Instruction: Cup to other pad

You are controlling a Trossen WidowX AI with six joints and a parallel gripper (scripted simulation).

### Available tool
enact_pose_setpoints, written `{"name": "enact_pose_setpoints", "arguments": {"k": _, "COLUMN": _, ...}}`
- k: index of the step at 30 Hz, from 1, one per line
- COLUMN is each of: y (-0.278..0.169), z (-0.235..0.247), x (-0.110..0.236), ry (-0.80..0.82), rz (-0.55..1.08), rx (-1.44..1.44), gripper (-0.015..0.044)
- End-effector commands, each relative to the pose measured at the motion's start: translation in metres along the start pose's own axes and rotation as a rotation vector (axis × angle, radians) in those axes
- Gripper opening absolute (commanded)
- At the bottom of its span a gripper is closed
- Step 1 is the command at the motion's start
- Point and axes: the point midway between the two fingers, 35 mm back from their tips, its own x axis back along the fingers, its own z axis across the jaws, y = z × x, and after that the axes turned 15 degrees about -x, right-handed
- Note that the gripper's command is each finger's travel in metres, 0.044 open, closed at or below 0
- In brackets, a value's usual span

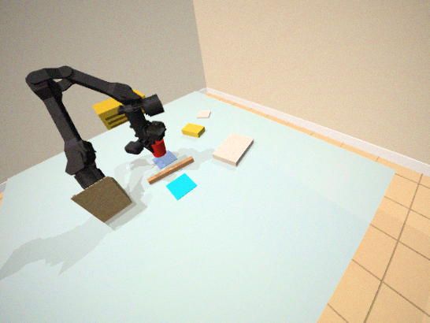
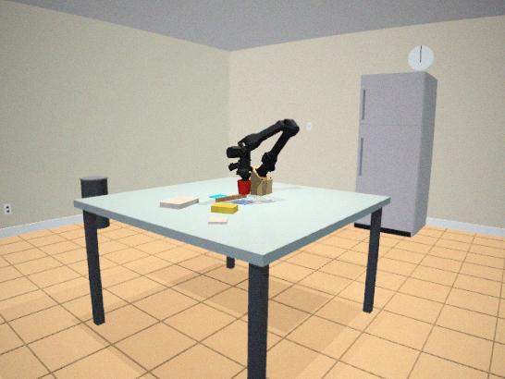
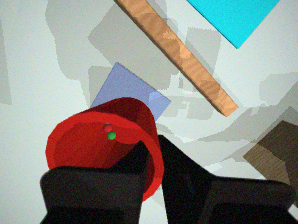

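Note:
My gripper (image 1: 156,142) (image 2: 244,179) (image 3: 153,138) is shut on the wall of the red cup (image 1: 159,149) (image 2: 243,187) (image 3: 70,145), one finger inside it and one outside. The cup hangs in the air above the blue-violet pad (image 1: 166,160) (image 2: 243,201) (image 3: 120,82), slightly tilted in the wrist view. Inside the cup a green marble (image 3: 111,135) and a red marble (image 3: 107,128) show, with a hint of a blue one behind; the finger hides part of the inside. The cyan pad (image 1: 181,187) (image 2: 217,196) (image 3: 237,22) lies bare.
A wooden bar (image 1: 171,170) (image 2: 229,198) (image 3: 180,55) lies between the two pads. A brown block (image 1: 103,200) (image 3: 275,150) stands by the arm's base. A yellow block (image 1: 193,130) (image 2: 224,208), a pale flat box (image 1: 233,149) (image 2: 179,201) and a small pale tile (image 1: 204,114) (image 2: 218,220) lie farther off.

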Motion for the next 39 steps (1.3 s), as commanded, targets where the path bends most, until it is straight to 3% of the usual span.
{"name": "enact_pose_setpoints", "arguments": {"k": 1, "y": 0.0, "z": 0.0, "x": 0.003, "ry": 0.0, "rz": -0.003, "rx": 0.005, "gripper": 0.0}}
{"name": "enact_pose_setpoints", "arguments": {"k": 20, "y": 0.002, "z": -0.001, "x": 0.001, "ry": 0.0, "rz": 0.0, "rx": 0.001, "gripper": 0.0}}
{"name": "enact_pose_setpoints", "arguments": {"k": 39, "y": 0.041, "z": -0.015, "x": 0.003, "ry": -0.001, "rz": -0.007, "rx": 0.004, "gripper": 0.0}}
